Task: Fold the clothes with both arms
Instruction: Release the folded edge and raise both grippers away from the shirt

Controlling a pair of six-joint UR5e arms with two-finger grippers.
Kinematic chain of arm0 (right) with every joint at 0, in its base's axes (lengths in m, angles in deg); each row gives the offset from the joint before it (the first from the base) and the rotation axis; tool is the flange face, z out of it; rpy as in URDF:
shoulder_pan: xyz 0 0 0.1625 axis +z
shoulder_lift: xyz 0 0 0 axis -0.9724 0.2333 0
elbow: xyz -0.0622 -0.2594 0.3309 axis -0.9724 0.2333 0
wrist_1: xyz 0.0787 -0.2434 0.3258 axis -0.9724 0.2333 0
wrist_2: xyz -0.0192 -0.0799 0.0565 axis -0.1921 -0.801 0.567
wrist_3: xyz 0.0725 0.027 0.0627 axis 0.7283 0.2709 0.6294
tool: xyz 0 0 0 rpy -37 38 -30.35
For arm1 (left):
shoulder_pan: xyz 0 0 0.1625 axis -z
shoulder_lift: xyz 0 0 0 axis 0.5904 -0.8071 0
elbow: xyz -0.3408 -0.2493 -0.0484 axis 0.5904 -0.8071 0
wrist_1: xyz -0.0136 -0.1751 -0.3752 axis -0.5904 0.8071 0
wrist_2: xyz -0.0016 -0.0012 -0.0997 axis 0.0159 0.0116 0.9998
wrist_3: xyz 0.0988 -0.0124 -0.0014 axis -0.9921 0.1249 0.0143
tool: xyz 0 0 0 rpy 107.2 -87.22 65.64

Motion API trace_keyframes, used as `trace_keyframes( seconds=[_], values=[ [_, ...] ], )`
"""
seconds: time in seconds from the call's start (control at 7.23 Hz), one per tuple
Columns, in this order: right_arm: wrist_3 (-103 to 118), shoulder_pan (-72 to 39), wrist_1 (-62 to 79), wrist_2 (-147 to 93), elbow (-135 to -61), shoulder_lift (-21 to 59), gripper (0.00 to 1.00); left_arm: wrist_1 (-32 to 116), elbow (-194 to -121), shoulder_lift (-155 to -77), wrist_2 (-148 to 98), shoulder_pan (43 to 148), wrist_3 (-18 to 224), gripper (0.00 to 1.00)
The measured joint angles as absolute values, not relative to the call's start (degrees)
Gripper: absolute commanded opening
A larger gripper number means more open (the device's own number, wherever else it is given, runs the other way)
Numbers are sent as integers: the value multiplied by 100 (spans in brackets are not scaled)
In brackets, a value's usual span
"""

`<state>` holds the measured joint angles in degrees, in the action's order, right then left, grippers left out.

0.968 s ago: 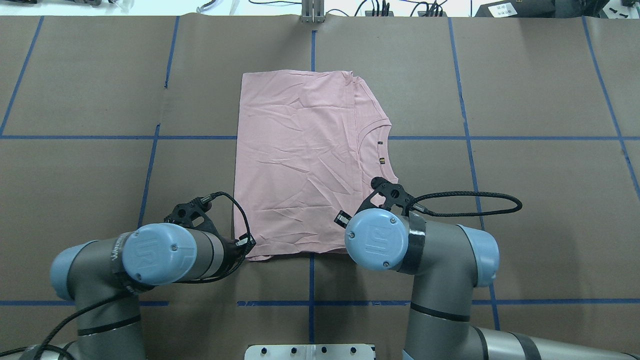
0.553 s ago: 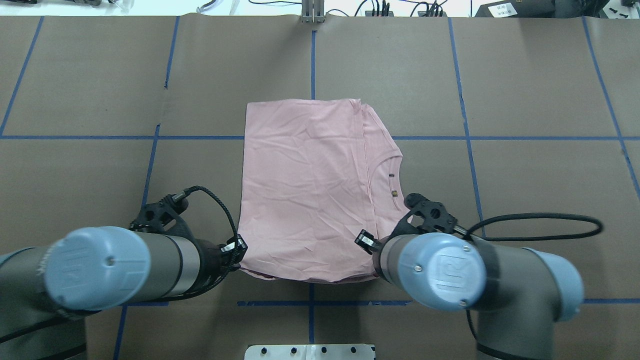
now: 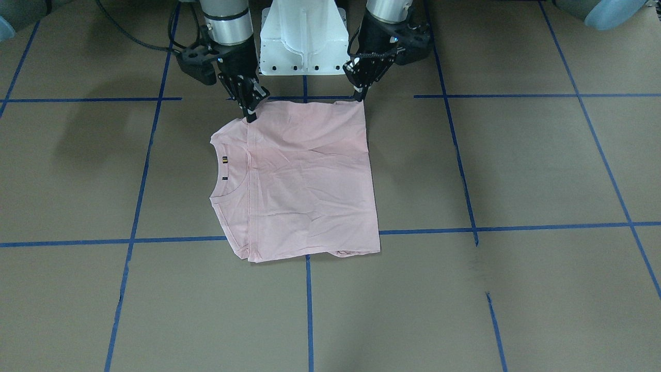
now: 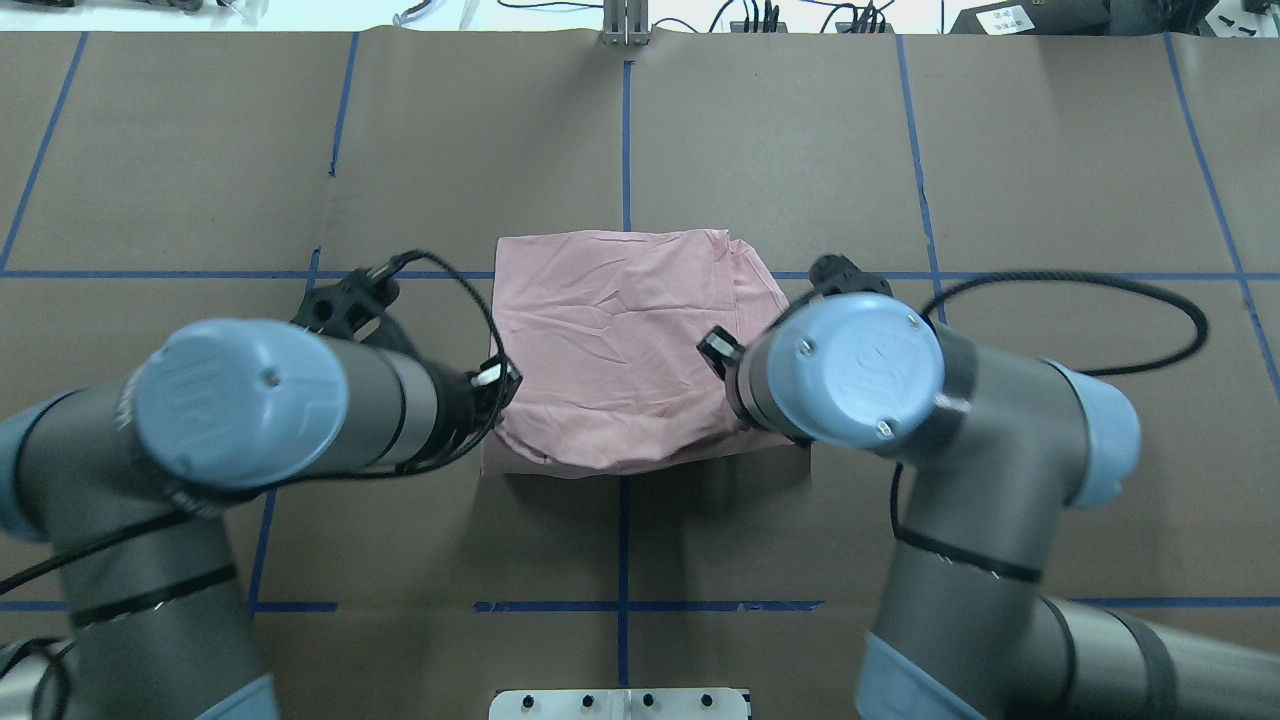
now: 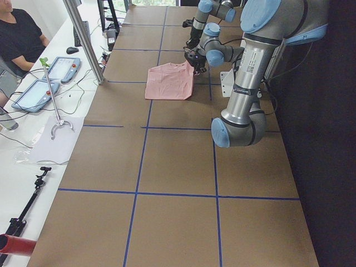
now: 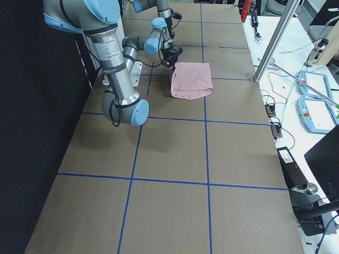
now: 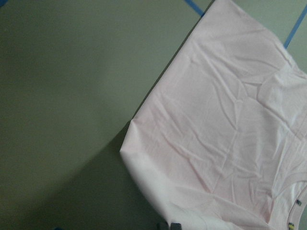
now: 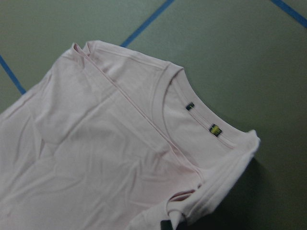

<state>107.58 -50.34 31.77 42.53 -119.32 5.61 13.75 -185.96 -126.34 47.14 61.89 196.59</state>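
Note:
The clothes are one pale pink T-shirt (image 4: 620, 330), folded to a rectangle, plain side up on the brown table. Its ribbed neckline (image 3: 217, 178) points toward the robot's right. My left gripper (image 3: 360, 96) is shut on the shirt's near corner on its side. My right gripper (image 3: 251, 115) is shut on the near corner beside the neckline. The near edge hangs lifted off the table and casts a shadow in the overhead view. Pink cloth (image 7: 230, 129) fills about half of the left wrist view. The right wrist view shows the collar labels (image 8: 213, 129). In the overhead view the wrists partly hide both grippers.
The white pedestal base (image 3: 303, 36) stands just behind the shirt's held edge. Blue tape lines (image 4: 622, 120) grid the brown table cover. At the table's left end a seated person (image 5: 19, 33), tablets (image 5: 61, 68) and a metal post (image 5: 83, 39) stand beyond the edge.
Both grippers first dragged the shirt toward the robot. They have since risen and moved forward, lifting the near edge over the rest of the shirt.

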Motion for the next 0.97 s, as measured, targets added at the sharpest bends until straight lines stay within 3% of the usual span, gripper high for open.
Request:
trace_keyframes(
  seconds=[0.55,0.69,0.83,0.97],
  values=[
    [10626,-4299,2074,4781,-10330,115,0,2289,-17074,-13091,4289,6767,18590,0],
    [10559,-4190,1976,4882,-9968,-70,0,2576,-16691,-13149,4170,6810,18383,7],
    [10456,-4079,1756,4980,-9485,-275,38,2916,-16208,-13234,4072,6899,18070,31],
    [10368,-3949,1347,5080,-8787,-531,99,3233,-15601,-13426,3974,7015,17698,55]
  ],
)
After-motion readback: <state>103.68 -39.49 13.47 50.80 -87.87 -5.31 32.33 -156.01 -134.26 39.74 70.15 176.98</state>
